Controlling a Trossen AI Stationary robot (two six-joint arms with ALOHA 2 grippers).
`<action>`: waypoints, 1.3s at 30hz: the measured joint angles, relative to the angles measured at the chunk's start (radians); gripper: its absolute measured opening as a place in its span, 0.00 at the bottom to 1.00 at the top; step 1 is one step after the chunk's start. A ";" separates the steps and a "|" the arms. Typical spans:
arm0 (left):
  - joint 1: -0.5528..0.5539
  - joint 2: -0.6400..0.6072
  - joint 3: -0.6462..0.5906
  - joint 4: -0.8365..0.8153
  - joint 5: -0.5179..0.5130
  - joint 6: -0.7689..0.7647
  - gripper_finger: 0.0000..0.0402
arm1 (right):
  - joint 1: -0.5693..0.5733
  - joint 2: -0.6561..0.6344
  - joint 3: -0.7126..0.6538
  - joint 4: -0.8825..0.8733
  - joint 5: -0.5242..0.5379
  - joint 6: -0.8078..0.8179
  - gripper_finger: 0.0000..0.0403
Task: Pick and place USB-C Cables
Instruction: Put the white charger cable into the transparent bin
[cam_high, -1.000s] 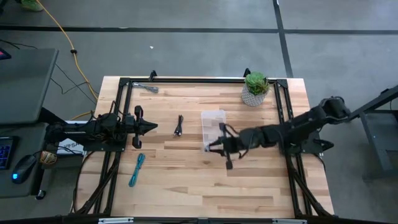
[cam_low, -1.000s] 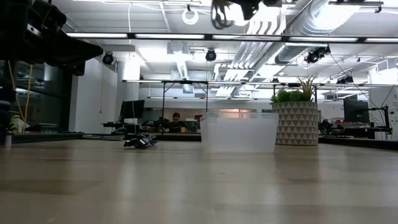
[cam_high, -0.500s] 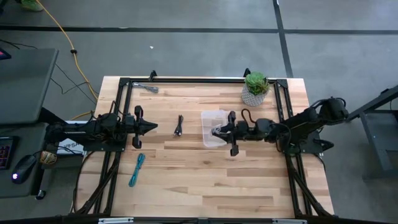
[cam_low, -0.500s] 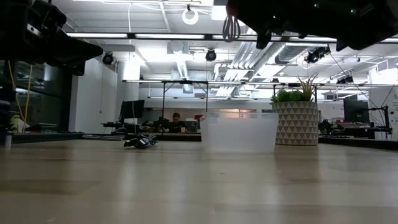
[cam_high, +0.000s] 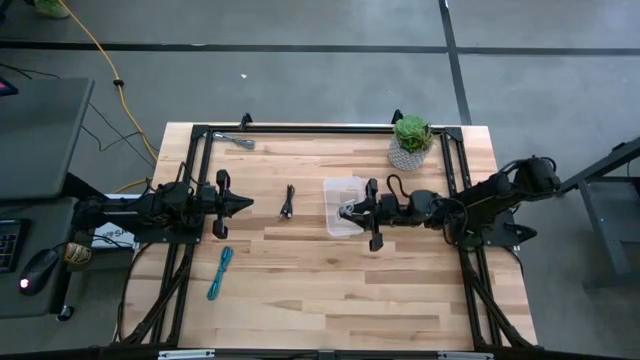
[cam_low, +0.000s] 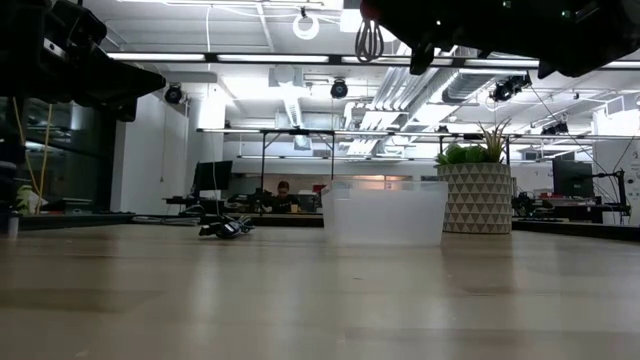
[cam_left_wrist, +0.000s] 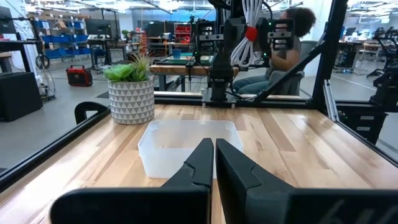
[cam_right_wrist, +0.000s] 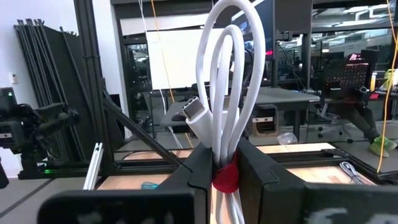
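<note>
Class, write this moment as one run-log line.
right gripper: shut on white cable, above tub | left gripper: shut, waiting | black cable, teal cable: on table

robotics lab / open workshop space, pretty clearly

bare ceiling ducts (cam_low: 440, 60) and strip lights across the top of the low view, shelves of blue bins (cam_left_wrist: 56, 43) at upper left of the left wrist view, a person (cam_low: 283, 190) at a desk mid-frame, concrete floor (cam_high: 320, 70) around the wooden table (cam_high: 330, 290).

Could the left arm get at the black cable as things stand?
Probably yes: the left gripper sits idle, shut and empty, with only bare table between it and the black cable.
</note>
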 joint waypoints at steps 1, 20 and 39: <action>0.000 0.000 0.000 0.000 0.000 0.000 0.00 | 0.000 0.000 0.000 0.000 0.000 0.000 0.06; 0.000 0.000 0.000 0.000 0.000 0.000 0.00 | -0.172 0.100 0.590 -1.441 0.357 0.304 0.06; 0.000 0.000 0.000 0.000 0.000 0.000 0.00 | -0.265 0.405 0.760 -1.745 0.100 0.366 0.07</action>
